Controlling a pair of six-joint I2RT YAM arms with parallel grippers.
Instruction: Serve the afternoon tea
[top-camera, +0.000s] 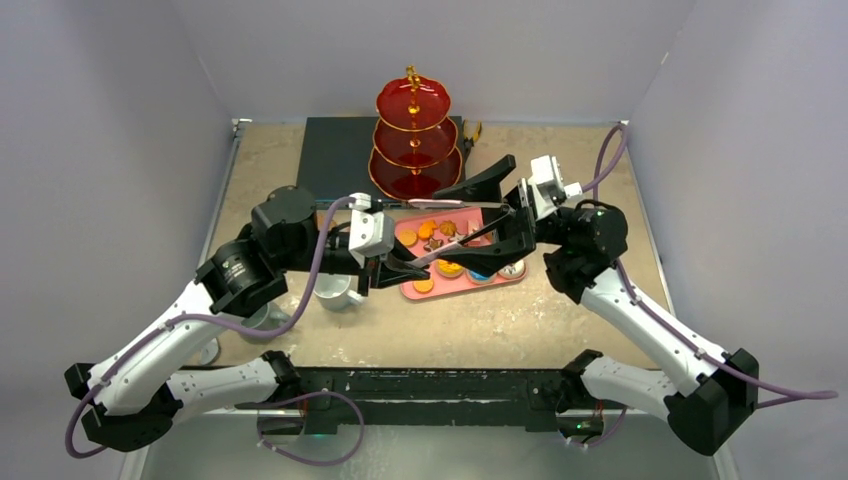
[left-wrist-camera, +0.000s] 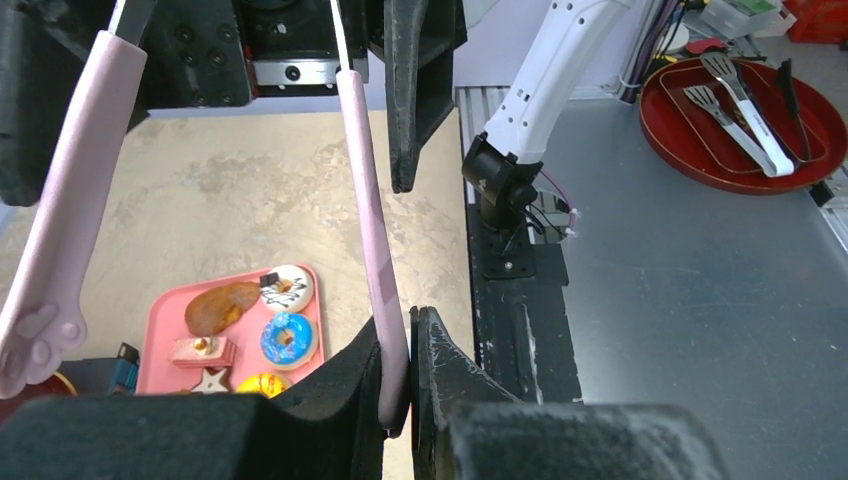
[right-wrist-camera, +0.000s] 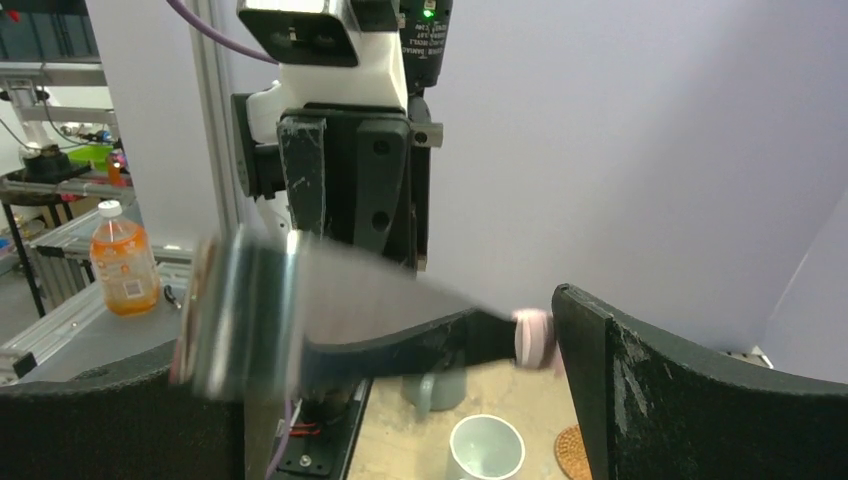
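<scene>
Pink tongs (left-wrist-camera: 366, 190) span gap between both arms, above pink tray (left-wrist-camera: 165, 335). Left gripper (left-wrist-camera: 402, 340) clamped tight on one tong arm; other arm, with paw-shaped tip, splays free. Right gripper (top-camera: 462, 226) spread wide, tongs' metal hinge end between its fingers; contact unclear through blur. Toy pastries (top-camera: 440, 236) lie on tray. Red three-tier stand (top-camera: 412, 140) upright at far end of table (top-camera: 560, 320), behind tray. White mug (right-wrist-camera: 487, 447) and grey mug (right-wrist-camera: 435, 390) upright near left arm; cork coaster (right-wrist-camera: 572, 452) just beside white mug.
</scene>
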